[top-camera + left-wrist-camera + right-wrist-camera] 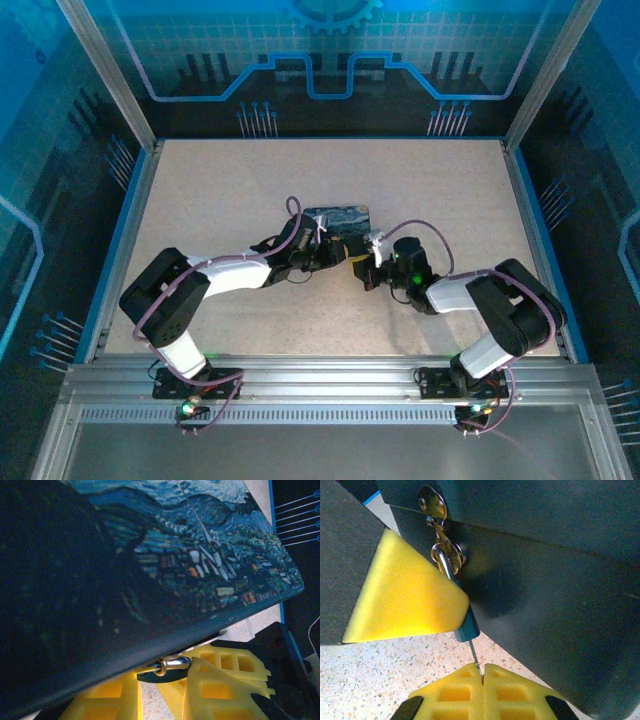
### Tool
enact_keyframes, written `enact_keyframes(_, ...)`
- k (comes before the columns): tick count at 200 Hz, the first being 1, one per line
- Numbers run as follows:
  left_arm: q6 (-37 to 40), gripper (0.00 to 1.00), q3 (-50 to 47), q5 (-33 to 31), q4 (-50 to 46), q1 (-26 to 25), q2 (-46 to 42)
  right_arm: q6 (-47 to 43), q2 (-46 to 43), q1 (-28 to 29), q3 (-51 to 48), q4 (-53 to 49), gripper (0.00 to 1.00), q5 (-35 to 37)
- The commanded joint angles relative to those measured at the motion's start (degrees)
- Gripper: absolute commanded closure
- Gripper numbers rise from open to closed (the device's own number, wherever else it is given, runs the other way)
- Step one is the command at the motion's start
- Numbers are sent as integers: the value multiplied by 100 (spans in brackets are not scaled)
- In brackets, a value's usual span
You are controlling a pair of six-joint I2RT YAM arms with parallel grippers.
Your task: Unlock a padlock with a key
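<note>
INSPECTOR: Speckled beige table (250, 180), blue-lit enclosure walls around it. Where did the work sit?

OPERATOR: At table centre. Both arms met at the 6 o'clock edge of the painted tin (337, 216). The left arm entered from 8 o'clock, the right from 4 o'clock.

INSPECTOR: State of the left gripper (335, 254)?

OPERATOR: Nearly closed, and by my reading clamped on the padlock (466, 629). In the right wrist view one yellow pad (405, 595) lay flat against the bluish body and covered most of it. The opposing pad was hidden behind.

INSPECTOR: Position of the padlock?

OPERATOR: It hung against the tin's front wall. The shackle (444, 562) passed through the hasp (432, 502) at 12 o'clock of the body. The keyway end pointed to 6 o'clock.

INSPECTOR: And the key?

OPERATOR: The key (474, 655) ran from the body's lower end toward 5 o'clock as a thin bare shaft. The right gripper (482, 674) had its pads fully together on the far end. The tip appeared seated in the keyway; depth could not be read.

INSPECTOR: Handling notes?

OPERATOR: These are judgements.
- The padlock is probably light, hard and smooth, and free to swing on the hasp. Hold it by the flat sides of the body, never by the shackle, which must spring free.
- The key shaft looked thin enough to bend. Twist about its own axis and apply no side load.
- Foam pads may slip on metal this narrow.
</note>
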Motion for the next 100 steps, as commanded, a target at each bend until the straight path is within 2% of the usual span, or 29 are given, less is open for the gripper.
enact_keyframes(1, 17, 80, 167, 514, 82, -122, -168, -82, 67, -179, 212, 290, 100, -4)
enact_keyframes(100, 16, 80, 177, 547, 116, -123, -118, 45, 246, -357, 466, 268, 100, -598)
